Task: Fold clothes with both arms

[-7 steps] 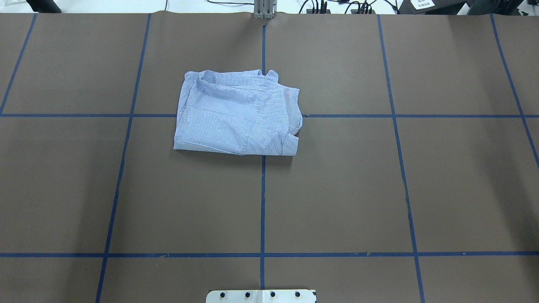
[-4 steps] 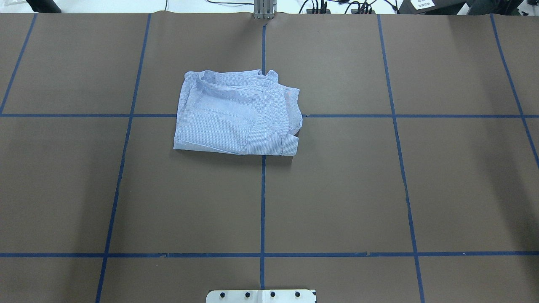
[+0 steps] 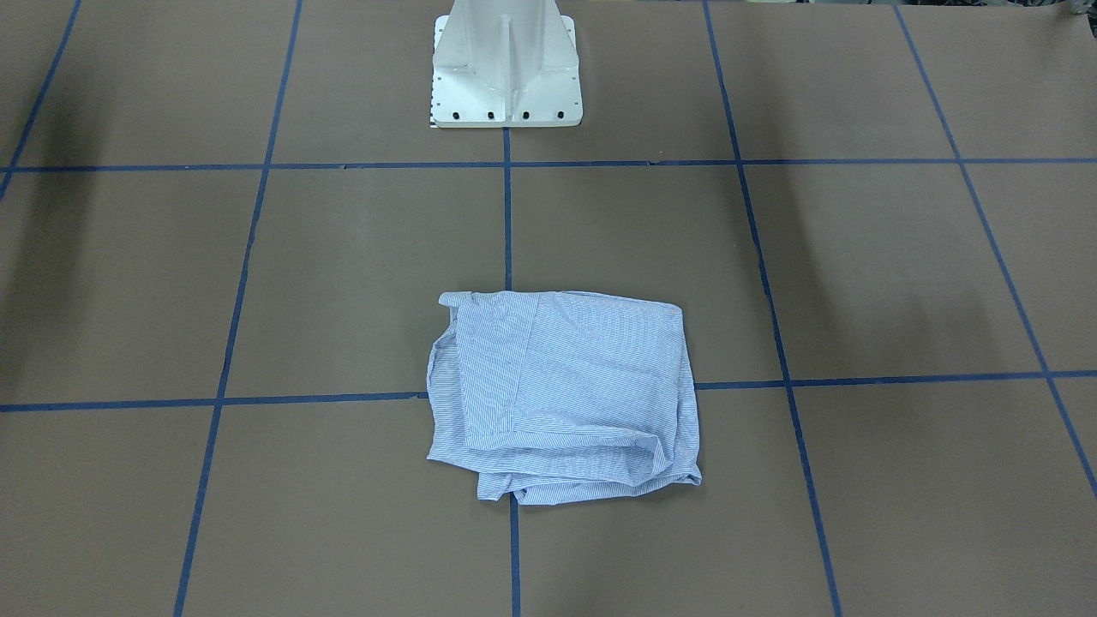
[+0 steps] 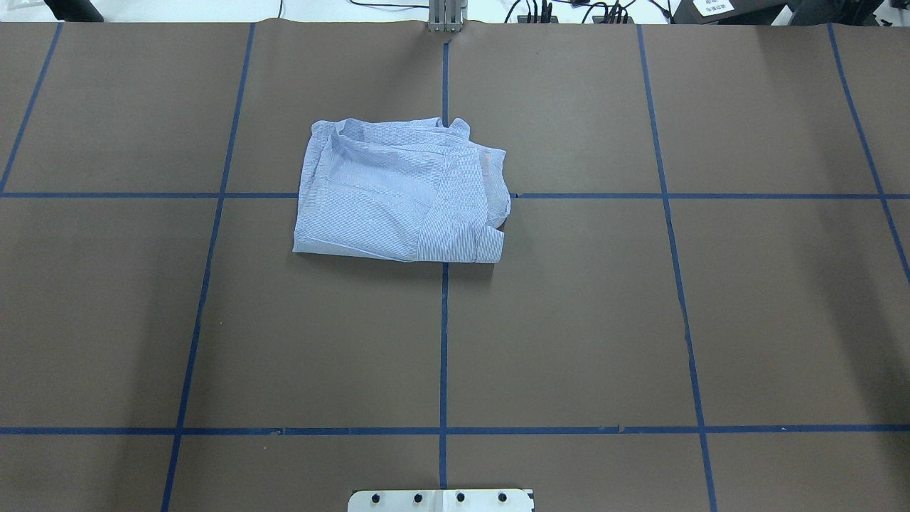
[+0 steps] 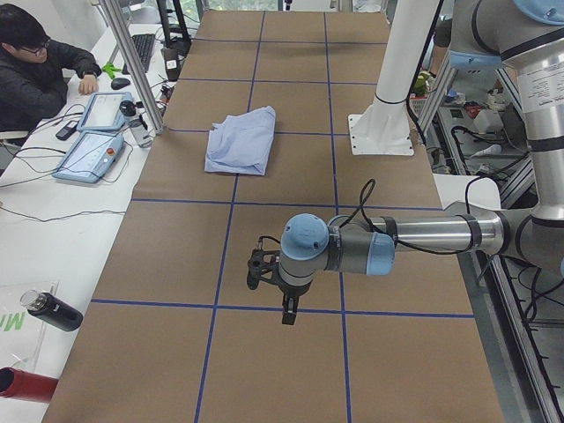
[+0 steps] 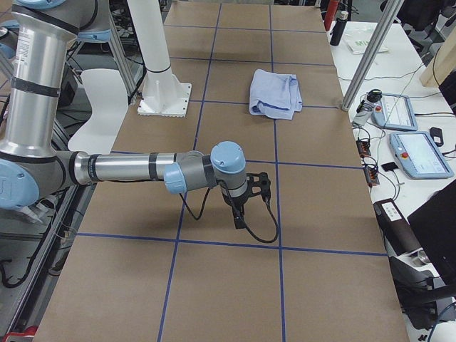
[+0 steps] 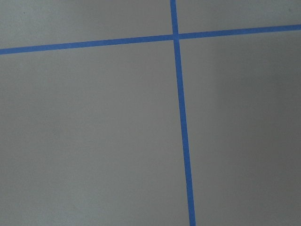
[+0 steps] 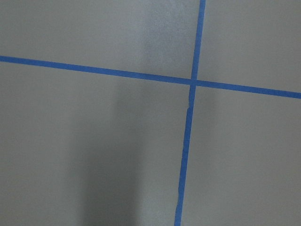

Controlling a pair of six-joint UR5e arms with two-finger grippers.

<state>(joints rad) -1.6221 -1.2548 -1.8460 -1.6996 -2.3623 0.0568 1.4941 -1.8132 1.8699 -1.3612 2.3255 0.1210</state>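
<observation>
— How does the left claw (image 5: 286, 310) stand?

— Pointing down over bare surface (image 4: 569, 320), holding nothing. How far open it is, I cannot tell (it shows only in a side view). The right claw (image 6: 240, 217) hangs the same way at the other end.

— And the shirt (image 4: 398, 195)?

— Folded into a rough rectangle. It lies flat across a crossing of blue tape lines (image 4: 443, 341), on the far side from the white pedestal (image 3: 506, 60), slightly left, well apart from both claws.
</observation>
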